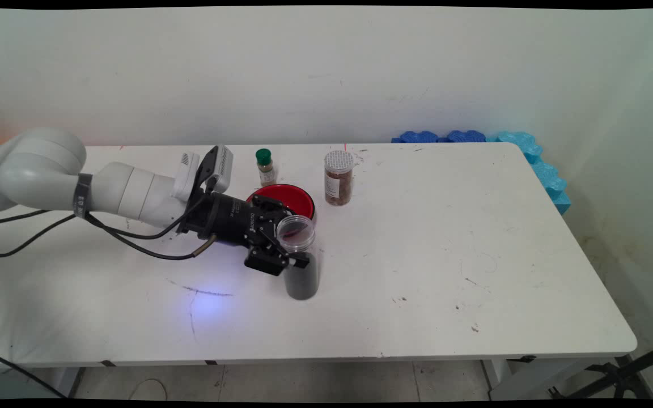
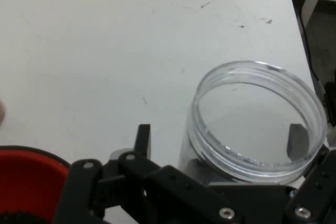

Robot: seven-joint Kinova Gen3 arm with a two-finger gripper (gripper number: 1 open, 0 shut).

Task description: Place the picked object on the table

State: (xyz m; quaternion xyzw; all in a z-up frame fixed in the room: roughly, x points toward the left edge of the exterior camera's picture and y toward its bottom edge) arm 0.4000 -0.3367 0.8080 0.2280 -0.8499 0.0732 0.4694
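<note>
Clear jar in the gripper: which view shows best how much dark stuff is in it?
Main view. There the clear jar stands side-on by the gripper, its lower half dark, upper part see-through, with the red bowl behind. The hand view looks onto the jar's open mouth; the linkage hides most of the fill.

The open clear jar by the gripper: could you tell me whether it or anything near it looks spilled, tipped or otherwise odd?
Nothing looks spilled. The clear jar stands upright with no lid, dark contents in its lower half, and the gripper's fingers sit on either side of it. The red bowl, green-capped bottle and white-lidded spice jar behind it are upright too. The table only shows scuffs.
</note>
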